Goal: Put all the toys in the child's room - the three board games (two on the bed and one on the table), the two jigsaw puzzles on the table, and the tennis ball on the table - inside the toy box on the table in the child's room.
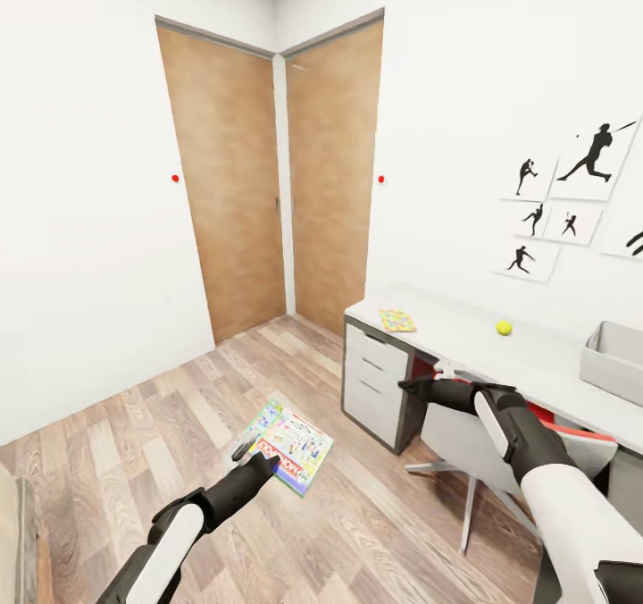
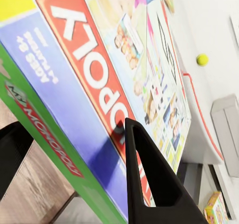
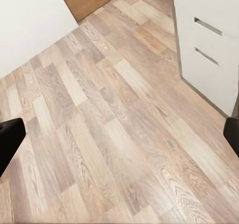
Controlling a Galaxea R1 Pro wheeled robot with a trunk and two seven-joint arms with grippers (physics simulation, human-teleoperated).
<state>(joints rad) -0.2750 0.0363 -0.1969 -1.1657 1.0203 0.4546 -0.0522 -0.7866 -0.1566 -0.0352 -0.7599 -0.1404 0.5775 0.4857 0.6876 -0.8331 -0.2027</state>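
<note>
You are standing in the child's room with two wooden doors (image 1: pixel 277 184) ahead in the corner and the wood floor (image 1: pixel 179 434) under your arms, the tabletop (image 1: pixel 464 331) running along the wall off to your right. Judged from this moment, most of the task is still open: the toy box (image 1: pixel 614 363) sits at the far right of the tabletop and you cannot see anything inside it from here, a jigsaw puzzle (image 1: pixel 396 320) lies flat near the tabletop's left end, and the tennis ball (image 1: pixel 504 327) rests further along, well apart from both. The one thing in hand is a board game (image 1: pixel 290 443), the green-edged Monopoly box, carried by your left gripper (image 1: pixel 254 461) out over the floor; the left wrist view shows a dark finger (image 2: pixel 154 184) pressed on its printed lid with the other under the green edge, so the jaws are clamped on the box. It hangs roughly level, its long axis running away from the gripper toward the drawers (image 1: pixel 375 381), printed face up. Your right gripper (image 1: pixel 413 386) reaches forward just in front of the drawers with nothing between its jaws, which stand wide. What remains, as far as you can judge, is carrying this game to the toy box, then the rest.
</note>
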